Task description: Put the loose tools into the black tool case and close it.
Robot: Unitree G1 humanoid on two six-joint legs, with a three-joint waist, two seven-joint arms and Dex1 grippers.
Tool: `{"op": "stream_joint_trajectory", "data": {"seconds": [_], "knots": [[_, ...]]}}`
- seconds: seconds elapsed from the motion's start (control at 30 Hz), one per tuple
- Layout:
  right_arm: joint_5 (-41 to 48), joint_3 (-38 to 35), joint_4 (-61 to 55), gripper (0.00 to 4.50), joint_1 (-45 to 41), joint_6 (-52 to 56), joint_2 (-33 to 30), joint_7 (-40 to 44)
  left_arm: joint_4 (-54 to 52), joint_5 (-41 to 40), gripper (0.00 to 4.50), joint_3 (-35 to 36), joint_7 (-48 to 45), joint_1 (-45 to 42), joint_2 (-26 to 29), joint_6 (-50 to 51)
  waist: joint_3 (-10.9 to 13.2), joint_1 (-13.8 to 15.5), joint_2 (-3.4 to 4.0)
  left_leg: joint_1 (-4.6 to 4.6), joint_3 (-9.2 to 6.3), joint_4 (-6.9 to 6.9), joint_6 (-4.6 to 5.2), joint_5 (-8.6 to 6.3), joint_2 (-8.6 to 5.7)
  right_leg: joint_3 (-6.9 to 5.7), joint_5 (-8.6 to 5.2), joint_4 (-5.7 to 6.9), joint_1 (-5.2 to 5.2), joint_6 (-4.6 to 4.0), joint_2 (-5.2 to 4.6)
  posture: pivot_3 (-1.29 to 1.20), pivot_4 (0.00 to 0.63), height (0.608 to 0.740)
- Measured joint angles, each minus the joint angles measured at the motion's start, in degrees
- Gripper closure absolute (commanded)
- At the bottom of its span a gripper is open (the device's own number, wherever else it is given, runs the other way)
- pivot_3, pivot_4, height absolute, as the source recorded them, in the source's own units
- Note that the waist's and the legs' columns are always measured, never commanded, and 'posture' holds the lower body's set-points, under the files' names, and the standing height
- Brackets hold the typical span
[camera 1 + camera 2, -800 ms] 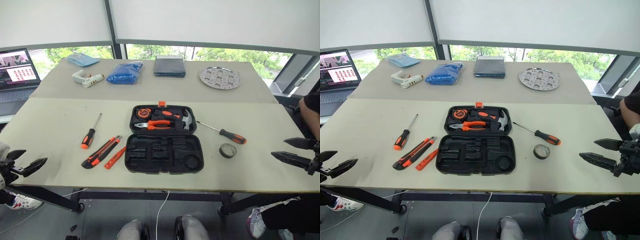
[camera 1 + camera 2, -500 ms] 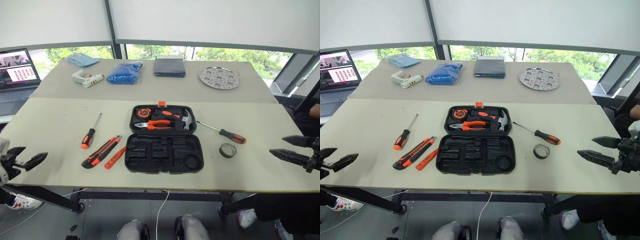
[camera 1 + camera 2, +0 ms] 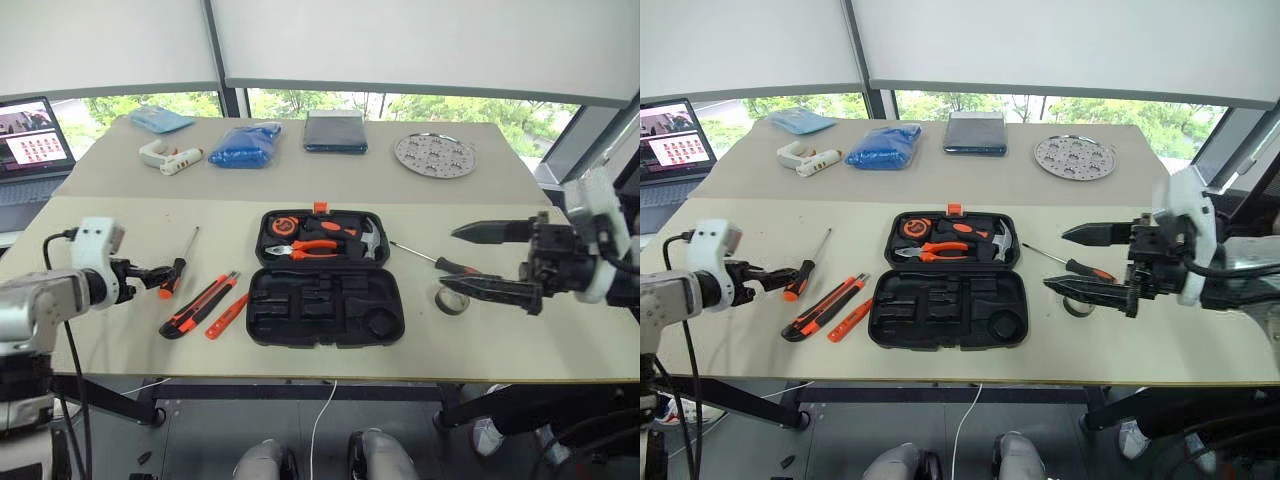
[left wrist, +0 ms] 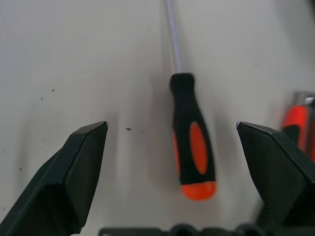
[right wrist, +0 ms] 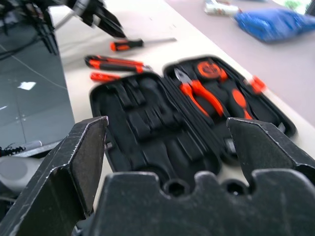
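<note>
So the left end effector (image 3: 152, 272) sits wide open right at a screwdriver (image 3: 178, 273), handle framed in its wrist view, probably lining up a grab. Right end effector (image 3: 1080, 262), also open and empty, hovers beside the open tool case (image 3: 324, 279); its wrist view shows the empty slots up close.

On the near tabletop (image 3: 90, 340) you see the open black tool case (image 3: 325, 305), two screwdrivers (image 3: 178, 268) (image 3: 440, 262), a utility knife (image 3: 200, 305), a slim orange tool (image 3: 227, 316) and a tape roll (image 3: 452, 298). The far tabletop (image 3: 380, 178) carries a glue gun (image 3: 168, 157), blue bags (image 3: 243, 146), a dark folded item (image 3: 335, 132) and a perforated disc (image 3: 435, 155).
</note>
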Motion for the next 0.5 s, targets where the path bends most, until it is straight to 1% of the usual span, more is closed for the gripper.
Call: {"op": "stream_joint_trajectory", "data": {"seconds": [0.03,0.1,0.13,0.17,0.27,0.3,0.33,0.37,0.4,0.43,0.5], "knots": [[-0.1,1.0,-0.7,0.02,-0.4,-0.1,0.2,0.1,1.9,0.8,0.0,-1.4,-0.2,-1.4,-0.7,-0.3,0.0,0.0,-0.01,0.01,0.0,0.01,0.0,0.0,-0.01,0.0,0.0,0.01,0.01,-0.01,-0.01,0.0,0.15,0.718],[-0.2,2.6,-1.4,0.0,-1.6,-0.6,1.2,0.1,6.2,3.0,0.51,-4.0,-0.3,-4.0,-1.6,-2.0,0.0,0.1,-0.02,-0.01,0.01,0.04,0.02,0.01,-0.01,-0.01,0.01,0.01,0.01,0.0,0.0,0.0,0.15,0.718],[-0.3,3.4,-1.8,0.0,-1.9,-1.1,1.7,0.1,8.9,4.3,0.69,-5.5,-0.9,-5.4,-1.6,-3.8,0.0,0.1,-0.01,0.05,0.01,0.04,0.02,0.01,-0.02,-0.01,0.01,0.02,0.05,-0.02,0.0,0.0,0.15,0.718],[-0.5,4.0,-2.0,0.0,-1.9,-1.3,2.0,0.1,10.5,5.1,1.09,-5.9,-1.3,-6.1,-1.7,-4.9,0.0,0.1,-0.01,0.08,0.03,0.04,0.02,0.01,-0.01,0.01,0.01,0.04,0.06,-0.03,-0.01,0.0,0.15,0.718],[-1.1,4.8,-2.3,0.0,-1.8,-1.9,2.4,-0.1,14.0,6.2,2.03,-6.3,-3.1,-7.2,-1.9,-7.1,0.0,0.2,0.0,0.12,0.02,0.12,0.02,0.01,-0.01,0.03,0.0,0.18,0.06,-0.04,-0.07,0.0,0.15,0.718],[-1.4,4.8,-2.7,0.0,-1.5,-2.3,2.4,-0.1,14.5,6.3,2.53,-6.3,-3.7,-7.3,-1.9,-7.9,0.0,0.2,0.0,0.13,0.02,0.19,0.02,0.01,-0.01,0.04,-0.04,0.27,0.07,-0.05,-0.11,0.0,0.15,0.718],[-1.7,4.8,-3.1,0.0,-1.0,-2.7,2.4,0.0,14.9,6.4,2.88,-6.3,-4.5,-7.2,-2.0,-9.2,0.0,0.2,-0.01,0.14,0.02,0.26,0.02,0.01,-0.01,0.04,-0.08,0.38,0.06,-0.05,-0.16,0.0,0.15,0.718],[-1.9,4.8,-3.4,0.0,-0.5,-2.9,2.4,0.1,15.3,6.4,3.13,-6.4,-5.2,-7.0,-2.0,-10.6,0.0,0.2,-0.01,0.14,0.01,0.31,0.01,0.0,-0.01,0.04,-0.1,0.44,0.05,-0.03,-0.2,0.0,0.15,0.718],[-2.2,4.7,-3.7,0.0,0.8,-3.1,2.3,0.2,16.1,6.6,3.56,-6.5,-6.6,-6.8,-2.1,-13.2,0.0,0.3,-0.04,0.08,-0.01,0.35,0.01,0.0,0.0,0.04,-0.11,0.5,0.01,-0.05,-0.29,0.0,0.15,0.718],[-2.4,4.7,-3.7,0.0,2.0,-3.2,1.9,0.4,16.7,7.0,3.67,-6.4,-8.2,-6.8,-2.0,-16.0,0.1,0.3,-0.1,-0.01,-0.02,0.41,0.01,0.0,0.01,0.04,-0.11,0.55,-0.09,-0.06,-0.35,0.0,0.15,0.718],[-2.5,4.5,-3.7,0.0,4.1,-3.2,0.7,1.2,17.4,6.9,3.67,-6.3,-12.7,-7.1,-2.0,-22.0,0.1,0.3,-0.17,-0.16,-0.05,0.53,0.01,0.01,0.01,0.02,-0.08,0.64,-0.2,-0.1,-0.38,0.0,0.15,0.718]]}}
